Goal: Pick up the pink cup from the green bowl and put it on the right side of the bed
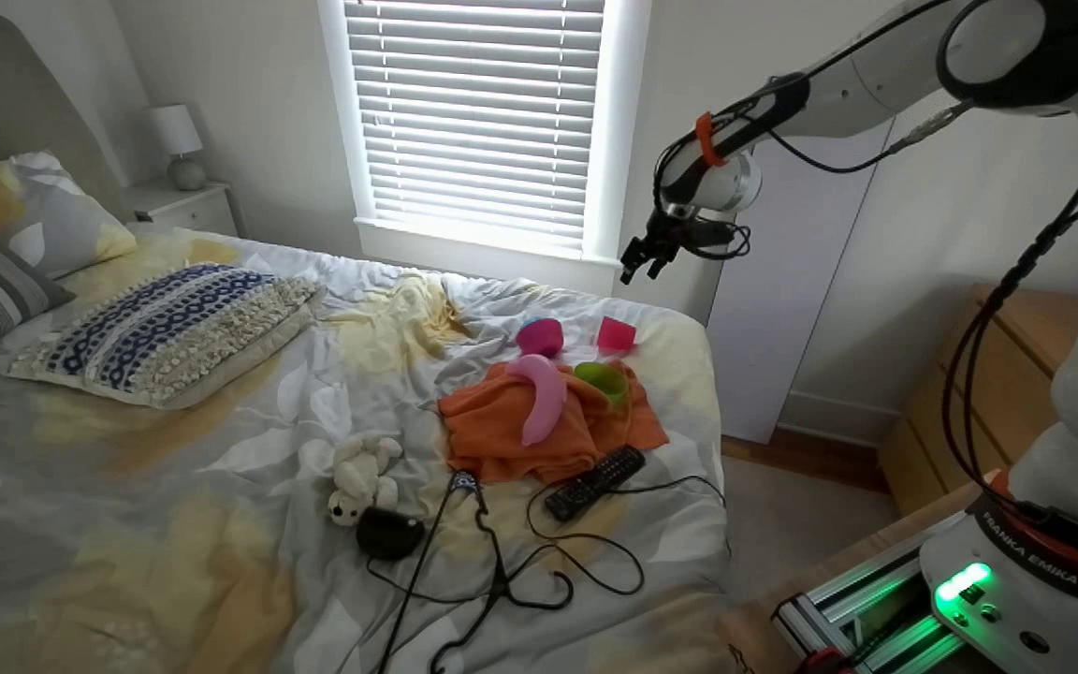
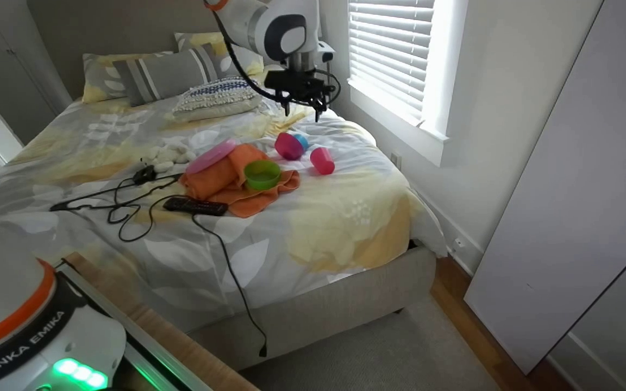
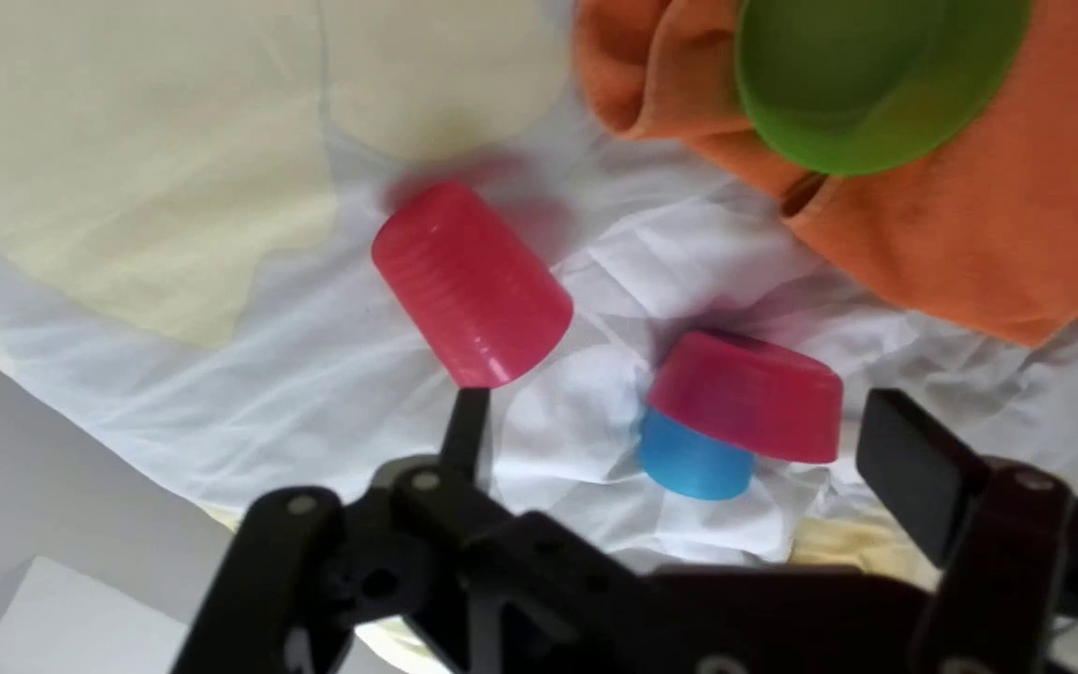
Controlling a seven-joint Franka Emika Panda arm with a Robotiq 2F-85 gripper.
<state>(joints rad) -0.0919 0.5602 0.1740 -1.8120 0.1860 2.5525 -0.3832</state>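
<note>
The pink cup [image 1: 616, 335] sits tilted on the white sheet beside the orange cloth, apart from the green bowl. It also shows in an exterior view [image 2: 322, 161] and the wrist view [image 3: 473, 285]. The green bowl [image 1: 603, 380] rests on the orange cloth [image 2: 212, 179]; it shows in the wrist view [image 3: 876, 84], its visible inside bare. The bed [image 2: 345, 217] has rumpled white and yellow sheets. My gripper [image 1: 640, 274] is open and empty, high above the bed; it also shows in an exterior view [image 2: 302, 117]. In the wrist view the jaws [image 3: 675, 402] frame a pink bowl.
A rounded pink bowl [image 3: 754, 398] leans over a blue cup [image 3: 693, 459]. A light pink banana-shaped thing [image 1: 539, 398] lies on the cloth. A remote [image 1: 595, 482], black hanger [image 1: 499, 580], cable and white plush toy [image 1: 366, 477] lie nearby. A window [image 1: 478, 122] stands behind.
</note>
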